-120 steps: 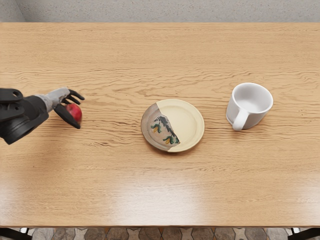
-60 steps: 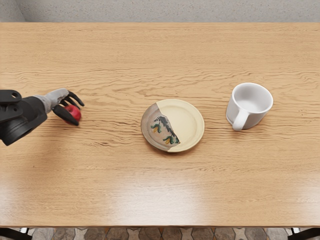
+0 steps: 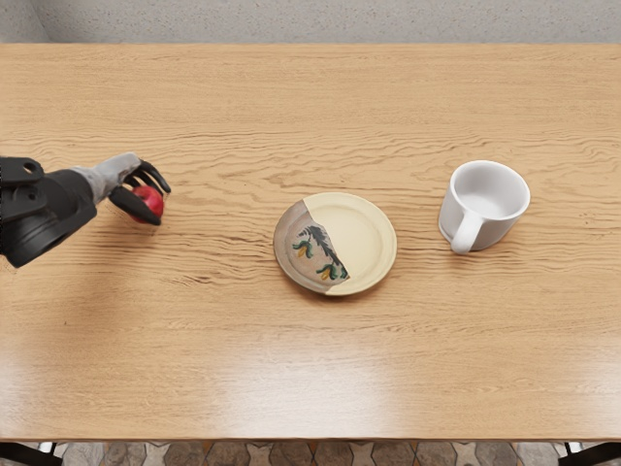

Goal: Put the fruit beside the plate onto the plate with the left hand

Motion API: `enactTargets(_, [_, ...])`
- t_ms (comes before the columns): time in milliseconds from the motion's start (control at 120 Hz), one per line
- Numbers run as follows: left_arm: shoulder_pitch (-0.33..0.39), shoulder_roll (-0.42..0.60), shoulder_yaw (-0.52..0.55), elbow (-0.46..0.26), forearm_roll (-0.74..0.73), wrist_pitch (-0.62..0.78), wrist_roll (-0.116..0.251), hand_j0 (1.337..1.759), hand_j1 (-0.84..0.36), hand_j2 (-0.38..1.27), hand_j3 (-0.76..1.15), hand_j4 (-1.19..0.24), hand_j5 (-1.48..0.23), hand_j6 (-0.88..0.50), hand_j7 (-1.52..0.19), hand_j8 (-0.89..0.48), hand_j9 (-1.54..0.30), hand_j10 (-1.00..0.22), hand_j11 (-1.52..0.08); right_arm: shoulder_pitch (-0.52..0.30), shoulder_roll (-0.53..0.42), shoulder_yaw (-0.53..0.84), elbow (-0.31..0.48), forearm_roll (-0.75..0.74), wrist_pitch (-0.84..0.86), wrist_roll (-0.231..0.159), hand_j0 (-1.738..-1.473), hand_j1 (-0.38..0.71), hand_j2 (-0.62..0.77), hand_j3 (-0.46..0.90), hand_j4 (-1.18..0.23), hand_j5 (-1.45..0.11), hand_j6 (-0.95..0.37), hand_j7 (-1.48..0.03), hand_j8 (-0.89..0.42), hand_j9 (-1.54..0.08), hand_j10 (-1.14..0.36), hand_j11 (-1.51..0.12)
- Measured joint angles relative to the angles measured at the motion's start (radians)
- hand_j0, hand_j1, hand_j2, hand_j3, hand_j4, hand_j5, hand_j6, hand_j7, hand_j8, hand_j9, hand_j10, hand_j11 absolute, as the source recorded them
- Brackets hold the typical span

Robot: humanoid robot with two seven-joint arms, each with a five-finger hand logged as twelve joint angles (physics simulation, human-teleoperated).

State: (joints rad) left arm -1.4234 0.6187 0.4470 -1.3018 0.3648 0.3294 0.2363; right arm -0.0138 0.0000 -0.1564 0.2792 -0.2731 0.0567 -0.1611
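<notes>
Red fruit (image 3: 150, 200) at left side of bench (image 3: 291, 369), well left of plate (image 3: 381, 231). Left robot hand (image 3: 132, 187) curls around fruit, fingers clasping it. Advice: keep enclosing grip firm, lift clear, carry right, lower gently at plate centre against rolling.

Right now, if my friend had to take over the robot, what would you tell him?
Left hand: fingers curled around the red fruit, near the table's left side. I cannot tell if it is lifted off the wood.
Right hand: not in view.
Plate: mid-table, well to the right of the fruit. A white mug stands further right.
Done: the fruit is grasped.
Left: carry it right, over the plate, set it down on the plate and let go.
</notes>
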Motion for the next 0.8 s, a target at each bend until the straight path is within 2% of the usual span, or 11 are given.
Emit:
enactTargets(158, [-0.056,-0.021,-0.015,-0.001,0.000,0.000,-0.001,1.654,-0.30,0.19,0.00,-0.60,-0.86,-0.43,-0.85,-0.35,-0.83,-0.47,-0.83,0.000,0.000,0.000,0.000,0.000,0.000,0.000,-1.658,-0.32,0.00,0.00,-0.02,-0.03,-0.02,-0.03,-0.02,-0.03,-0.02,-0.03])
enactTargets(467, [-0.113,-0.159,-0.026,-0.001,-0.006,-0.001,0.000,1.655,-0.30,0.19,0.00,-0.60,-0.87,-0.44,-0.86,-0.35,-0.83,-0.47,-0.83,0.000,0.000,0.000,0.000,0.000,0.000,0.000,-1.658,-0.32,0.00,0.00,-0.02,-0.03,-0.02,-0.03,-0.02,-0.03,-0.02,-0.03])
enactTargets(800, [-0.128,-0.258,-0.060,-0.012,-0.011,-0.008,0.001,1.655,-0.30,0.23,0.00,-0.59,-0.87,-0.48,-0.86,-0.37,-0.85,-0.47,-0.83,0.000,0.000,0.000,0.000,0.000,0.000,0.000,-1.658,-0.32,0.00,0.00,-0.02,-0.03,-0.02,-0.03,-0.02,-0.03,-0.02,-0.03])
